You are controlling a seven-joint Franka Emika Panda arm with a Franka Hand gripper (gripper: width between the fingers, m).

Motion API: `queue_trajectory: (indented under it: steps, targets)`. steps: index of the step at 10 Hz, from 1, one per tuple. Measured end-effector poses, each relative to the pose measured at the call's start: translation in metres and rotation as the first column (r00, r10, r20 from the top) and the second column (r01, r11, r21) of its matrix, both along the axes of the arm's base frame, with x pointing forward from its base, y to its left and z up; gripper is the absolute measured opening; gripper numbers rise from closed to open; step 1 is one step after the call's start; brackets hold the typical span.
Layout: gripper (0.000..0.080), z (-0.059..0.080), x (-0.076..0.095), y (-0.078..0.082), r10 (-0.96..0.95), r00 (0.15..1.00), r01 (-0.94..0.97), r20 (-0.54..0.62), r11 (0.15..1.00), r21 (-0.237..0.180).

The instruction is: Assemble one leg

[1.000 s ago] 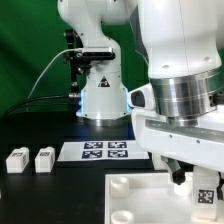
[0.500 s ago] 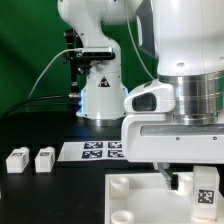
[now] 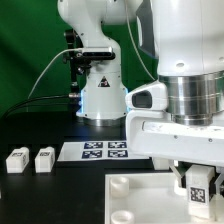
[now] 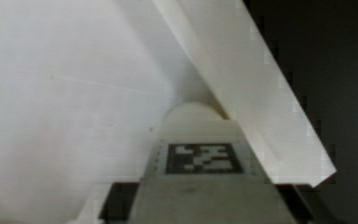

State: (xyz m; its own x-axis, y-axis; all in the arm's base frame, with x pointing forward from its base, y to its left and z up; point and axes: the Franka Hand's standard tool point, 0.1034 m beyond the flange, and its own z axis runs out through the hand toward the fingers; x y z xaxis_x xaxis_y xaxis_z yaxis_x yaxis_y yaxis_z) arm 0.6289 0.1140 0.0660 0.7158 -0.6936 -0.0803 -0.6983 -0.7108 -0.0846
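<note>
Jaws clamped on the leg (image 3: pixel 198 183) directly above the panel (image 3: pixel 128 196), near its exterior-view-right edge; likely fault: leg tilted or off the corner socket on lowering, jamming or skidding across panel.

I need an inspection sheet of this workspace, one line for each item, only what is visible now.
Surface: black table, the marker board flat on it.
Job's things: one leg with tag held under the pincer, above the white panel; two spare legs at the exterior view's left.
Clutter: nothing seen.
Grippers: pincer closed on the leg.
Cables: a light cable behind the arm base.
Surroundings: green backdrop.
</note>
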Motion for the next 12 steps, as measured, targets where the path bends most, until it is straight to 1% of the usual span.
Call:
queue_trajectory:
  steps: [1, 2, 3, 4, 6, 8, 9, 10, 11, 12]
  targets:
    - [0.0288, -0.0004, 0.0003, -0.0020, -0.152, 0.988, 0.153, -0.020, 0.988, 0.019]
    - [0.0288, -0.0007, 0.0005, -0.0022, -0.360, 0.932, 0.362, -0.050, 0.932, 0.033]
    - [0.0288, -0.0005, 0.0010, -0.0003, -0.543, 0.835, 0.548, -0.088, 0.836, 0.036]
    - [0.0288, -0.0005, 0.0015, -0.0009, -0.669, 0.732, 0.678, -0.126, 0.735, 0.036]
    - [0.0290, -0.0001, 0.0023, 0.0024, -0.824, 0.545, 0.835, -0.157, 0.551, 0.009]
    - [0.0290, -0.0005, 0.0015, 0.0025, -0.824, 0.544, 0.835, -0.158, 0.550, 0.007]
    - [0.0362, -0.0007, 0.0014, 0.0028, -0.824, 0.545, 0.835, -0.158, 0.551, 0.007]
    - [0.0523, -0.0007, 0.0013, 0.0028, -0.823, 0.546, 0.834, -0.158, 0.552, 0.007]
    - [0.0523, -0.0008, 0.0012, 0.0029, -0.791, 0.593, 0.802, -0.151, 0.598, 0.015]
    - [0.0623, -0.0011, 0.0008, 0.0045, -0.724, 0.676, 0.734, -0.137, 0.679, 0.029]
